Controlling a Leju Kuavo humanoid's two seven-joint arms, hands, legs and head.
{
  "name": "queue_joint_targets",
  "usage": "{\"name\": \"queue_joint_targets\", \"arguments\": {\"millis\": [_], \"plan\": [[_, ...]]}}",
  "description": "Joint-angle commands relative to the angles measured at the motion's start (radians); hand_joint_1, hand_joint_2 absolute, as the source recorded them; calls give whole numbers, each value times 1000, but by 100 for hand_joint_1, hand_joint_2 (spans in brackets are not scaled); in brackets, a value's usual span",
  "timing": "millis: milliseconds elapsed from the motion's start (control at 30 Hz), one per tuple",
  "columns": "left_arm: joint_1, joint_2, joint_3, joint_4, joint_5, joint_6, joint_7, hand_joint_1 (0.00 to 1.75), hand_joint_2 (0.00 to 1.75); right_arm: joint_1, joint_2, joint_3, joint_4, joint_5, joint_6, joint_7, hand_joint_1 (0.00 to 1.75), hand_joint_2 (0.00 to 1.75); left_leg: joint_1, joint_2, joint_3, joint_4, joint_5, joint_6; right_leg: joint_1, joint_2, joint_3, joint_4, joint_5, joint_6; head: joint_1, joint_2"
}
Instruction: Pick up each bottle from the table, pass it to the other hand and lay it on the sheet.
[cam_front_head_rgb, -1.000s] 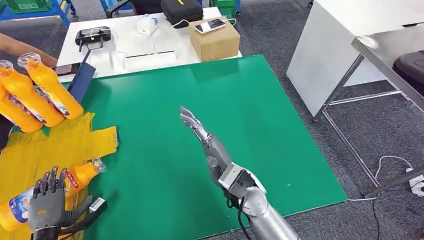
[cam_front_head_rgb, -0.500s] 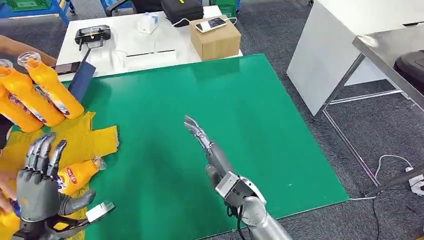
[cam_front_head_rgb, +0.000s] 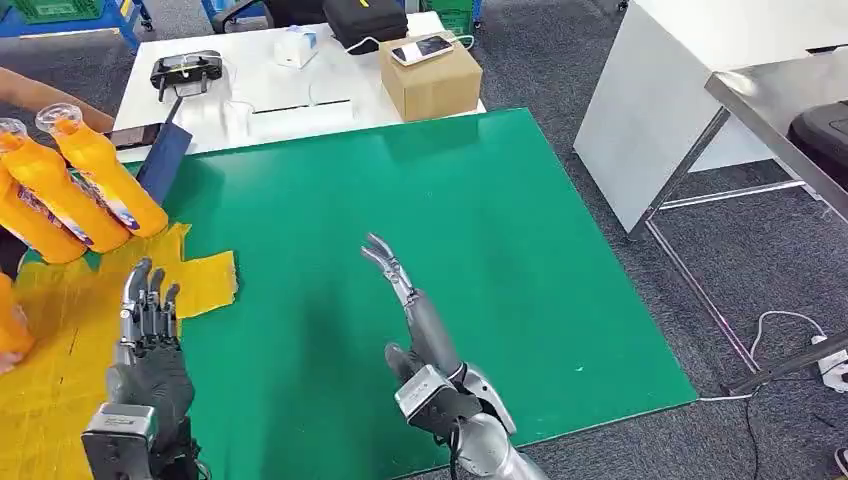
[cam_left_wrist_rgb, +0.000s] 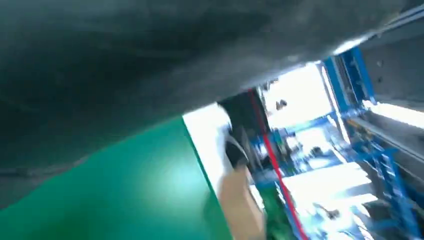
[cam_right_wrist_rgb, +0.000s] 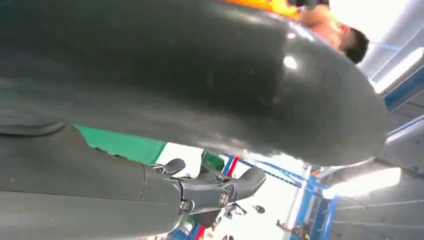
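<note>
- Looking from the head view, we find our left hand (cam_front_head_rgb: 148, 345), dark and many-fingered, raised over the near-left part of the green-topped desk (cam_front_head_rgb: 480, 220), fingers (cam_front_head_rgb: 140, 290) apart and holding nothing; it sits over the right edge of the crumpled yellow sheet (cam_front_head_rgb: 70, 340).
- Our right hand (cam_front_head_rgb: 405, 300) reaches out over the bare green middle of the desk, fingers stretched toward 12 o'clock and empty too.
- From the left hand, the nearest orange plastic bottles with clear caps (cam_front_head_rgb: 95, 180) stand upright at about 11 o'clock, at the far-left edge of the sheet. Three of them sit side by side, touching, caps on top.
- A further patch of orange (cam_front_head_rgb: 10, 320) shows at the picture's left edge, at 9 o'clock from the left hand; we cannot tell how it lies.
- We judge the left hand much the nearer to the bottles; the right is well apart from them, across the green.
- No bottle shows on the bare green within our right hand's reach, so the next pickup likely waits on one being set there.
</note>
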Motion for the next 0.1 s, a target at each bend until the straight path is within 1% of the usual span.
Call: {"name": "queue_joint_targets", "arguments": {"millis": [33, 67, 100], "plan": [[5, 7, -278, 173, -77, 50, 8, 0, 0, -32, -3, 122, 117, 123, -86, 38, 0, 0, 1, -5, 4, -1, -1, -1, 0, 3, 4, -2, -1, -2, 0, 0], [-16, 11, -328, 216, -123, 36, 52, 0, 0, -48, 2, 143, 146, 150, -89, 40, 0, 0, 0, -4, 2, -1, 0, 0, 0, 3, 3, -2, 0, -2, 0, 0], [-21, -4, -351, 237, -147, 105, 15, 0, 0, -29, 20, 131, 134, 169, -161, 4, 0, 0, 1, -6, 4, -2, 0, -1, 0, 3, 5, -3, 0, -3, 0, 0]]}}
